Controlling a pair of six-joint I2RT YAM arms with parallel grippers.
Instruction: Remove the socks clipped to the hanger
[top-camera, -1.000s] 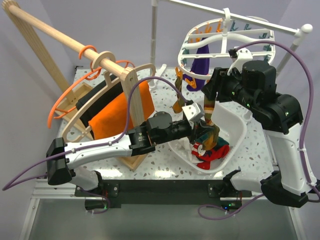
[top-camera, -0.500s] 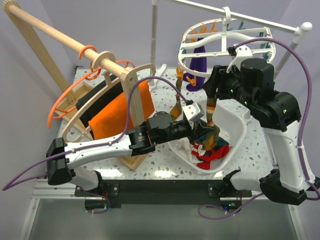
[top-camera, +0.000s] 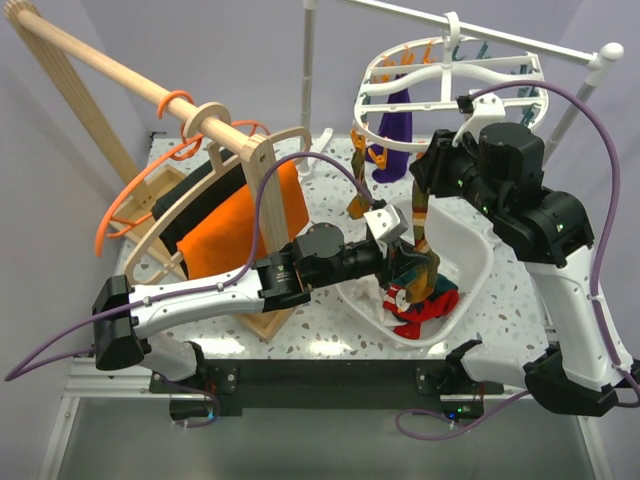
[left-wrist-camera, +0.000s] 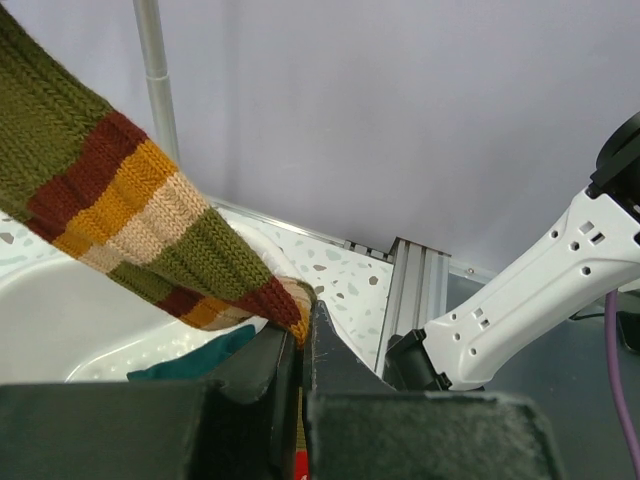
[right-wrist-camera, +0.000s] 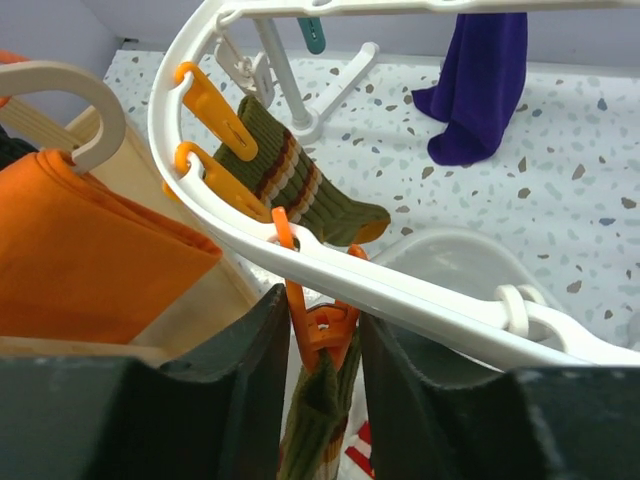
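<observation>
The white oval hanger (top-camera: 450, 75) hangs from a white rail at the back right; its frame also crosses the right wrist view (right-wrist-camera: 400, 290). A brown-striped green sock (top-camera: 421, 222) hangs from an orange clip (right-wrist-camera: 335, 260). My right gripper (top-camera: 420, 192) (right-wrist-camera: 322, 305) is closing on that clip, one finger on each side. My left gripper (top-camera: 398, 262) (left-wrist-camera: 305, 300) is shut on the same sock's lower end (left-wrist-camera: 130, 210). A second striped sock (right-wrist-camera: 300, 190) and a purple sock (top-camera: 395, 140) stay clipped. A red sock (top-camera: 425, 310) lies in the white basin (top-camera: 478, 250).
A wooden rail at the left carries wooden coat hangers (top-camera: 265, 165), an orange cloth (top-camera: 240, 225) and thin orange hangers (top-camera: 130, 200). A white upright pole (top-camera: 308, 70) stands behind the basin. The table's right edge and the right arm's base show in the left wrist view (left-wrist-camera: 520, 300).
The right arm and the hanger have shifted slightly up and back, and the right fingers have closed in on the orange clip. The left gripper has kept its hold on the striped sock.
</observation>
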